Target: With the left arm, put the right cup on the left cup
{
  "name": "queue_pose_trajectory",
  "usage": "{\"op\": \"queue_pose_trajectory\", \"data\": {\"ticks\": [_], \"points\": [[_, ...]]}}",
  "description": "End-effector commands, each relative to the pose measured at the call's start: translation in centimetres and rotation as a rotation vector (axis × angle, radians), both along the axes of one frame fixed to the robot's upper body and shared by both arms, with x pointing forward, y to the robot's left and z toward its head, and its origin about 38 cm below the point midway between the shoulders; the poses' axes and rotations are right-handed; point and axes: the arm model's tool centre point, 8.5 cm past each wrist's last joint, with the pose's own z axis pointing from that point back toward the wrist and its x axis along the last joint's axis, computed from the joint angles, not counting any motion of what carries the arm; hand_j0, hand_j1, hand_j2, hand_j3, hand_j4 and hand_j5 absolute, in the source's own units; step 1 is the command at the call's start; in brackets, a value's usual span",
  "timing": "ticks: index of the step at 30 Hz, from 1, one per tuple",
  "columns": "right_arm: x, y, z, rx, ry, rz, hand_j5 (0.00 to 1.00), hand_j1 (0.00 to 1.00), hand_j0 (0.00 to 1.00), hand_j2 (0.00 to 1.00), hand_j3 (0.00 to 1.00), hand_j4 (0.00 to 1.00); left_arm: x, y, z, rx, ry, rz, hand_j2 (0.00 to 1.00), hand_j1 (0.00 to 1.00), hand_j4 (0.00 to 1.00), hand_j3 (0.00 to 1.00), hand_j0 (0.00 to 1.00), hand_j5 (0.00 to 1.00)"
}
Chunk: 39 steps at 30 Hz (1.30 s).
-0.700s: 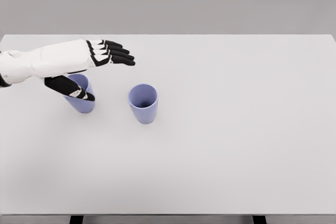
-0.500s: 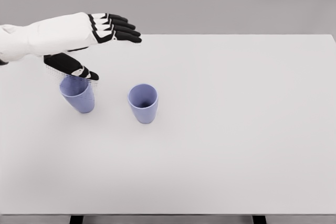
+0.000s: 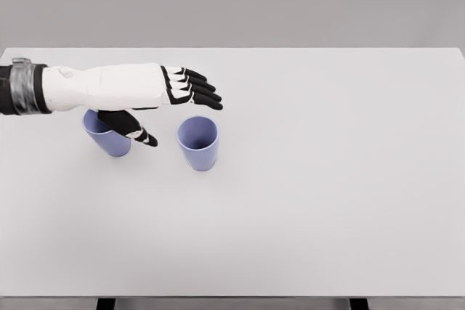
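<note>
Two cups stand upright on the table [image 3: 327,201], side by side in its left half and apart from each other: the left cup [image 3: 109,139] near the left edge, the right cup [image 3: 197,142] nearer the middle. The left hand [image 3: 156,103] reaches in from the left above the table, its arm passing over the left cup and hiding part of that cup's rim. Its fingers [image 3: 196,88] stretch out behind and above the right cup, open, while the thumb [image 3: 134,128] hangs in the gap between the two cups.
</note>
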Motion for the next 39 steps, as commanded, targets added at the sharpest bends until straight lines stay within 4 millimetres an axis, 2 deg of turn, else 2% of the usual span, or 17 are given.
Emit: {"op": "queue_pose_trajectory", "data": {"ticks": [1,5,7,9,11,14,24,27,29,31,36,39], "points": [[0.0,0.0,0.0,0.001,0.002,0.000,1.00,1.00,1.00,1.00,1.00,1.00,-0.3,0.0,-0.8,0.086,0.012,-0.026,1.00,1.00,1.00,1.00,1.00,1.00],[0.0,0.0,0.0,0.000,-0.001,0.002,1.00,1.00,1.00,1.00,1.00,1.00,-0.3,-0.5,-1.2,0.148,0.030,-0.059,1.00,1.00,1.00,1.00,1.00,1.00],[0.0,0.0,0.0,0.000,0.000,-0.002,1.00,1.00,1.00,1.00,1.00,1.00,0.7,-1.2,-0.6,0.138,0.021,-0.057,1.00,1.00,1.00,1.00,1.00,1.00],[0.0,0.0,0.0,0.000,0.000,0.000,1.00,1.00,1.00,1.00,1.00,1.00,2.0,-2.6,-1.1,0.118,0.039,-0.063,1.00,1.00,1.00,1.00,1.00,1.00],[0.0,0.0,0.0,0.000,-0.001,0.002,1.00,1.00,1.00,1.00,1.00,1.00,2.1,-3.3,-1.3,0.114,0.044,-0.075,1.00,1.00,1.00,1.00,1.00,1.00],[0.0,0.0,0.0,0.000,0.000,0.001,1.00,1.00,1.00,1.00,1.00,1.00,3.5,-2.8,-2.6,0.128,0.071,-0.030,1.00,1.00,1.00,1.00,1.00,1.00],[0.0,0.0,0.0,0.000,0.000,0.000,1.00,1.00,1.00,1.00,1.00,1.00,3.5,-2.4,-2.9,0.130,0.079,-0.023,1.00,1.00,1.00,1.00,1.00,1.00],[0.0,0.0,0.0,0.000,-0.001,0.000,1.00,1.00,1.00,1.00,1.00,1.00,5.1,-0.8,-3.6,0.144,0.085,0.050,1.00,1.00,1.00,1.00,1.00,1.00],[0.0,0.0,0.0,0.000,-0.001,0.000,1.00,1.00,1.00,1.00,1.00,1.00,5.6,-0.5,-3.7,0.147,0.087,0.068,1.00,1.00,1.00,1.00,1.00,1.00],[0.0,0.0,0.0,-0.001,-0.001,0.000,1.00,1.00,1.00,1.00,1.00,1.00,6.2,-0.6,-4.1,0.149,0.092,0.079,1.00,1.00,1.00,1.00,1.00,1.00],[0.0,0.0,0.0,0.000,-0.001,0.000,1.00,1.00,1.00,1.00,1.00,1.00,6.1,-1.0,-4.9,0.151,0.102,0.071,1.00,1.00,1.00,1.00,1.00,1.00],[0.0,0.0,0.0,0.000,0.000,0.001,1.00,1.00,1.00,1.00,1.00,1.00,5.8,-2.6,-5.8,0.141,0.121,0.037,1.00,1.00,1.00,1.00,1.00,1.00]]}}
